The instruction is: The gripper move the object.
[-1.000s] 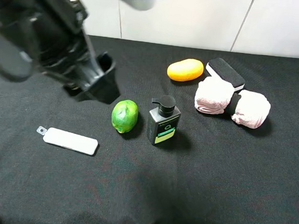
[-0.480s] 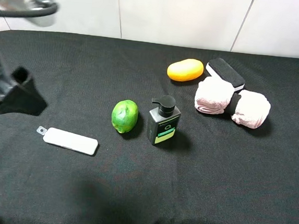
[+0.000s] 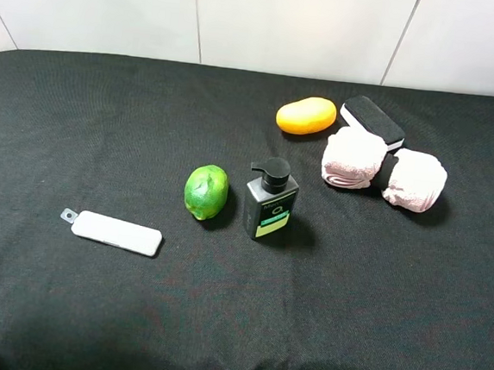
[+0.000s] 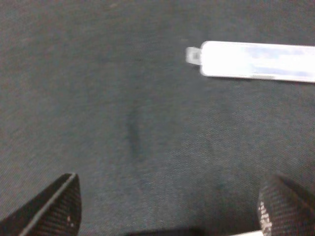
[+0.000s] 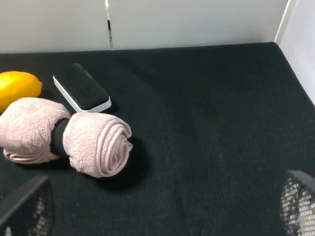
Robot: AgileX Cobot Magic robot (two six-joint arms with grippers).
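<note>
Pump bottle (image 3: 271, 201), the object of the task, stands upright near the centre of the exterior high frame on the black cloth (image 3: 348, 315), touched by nothing, with one green lime (image 3: 206, 191) just beside it on its left. No arm shows in that view. In the left wrist view the left gripper (image 4: 167, 209) is released, its two jaws spread wide at the lower corners with only bare cloth between them; one white flat stick (image 4: 256, 61) lies at the upper right. The right gripper (image 5: 162, 209) is also spread wide and holds nothing. I count one orange fruit (image 3: 306, 115), one black-and-white eraser block (image 3: 373, 121) and one rolled pink towel (image 3: 382, 170), grouped in the upper right of the exterior frame. Open cloth lies below the bottle and across the left part, up to the white wall (image 3: 287, 24).
</note>
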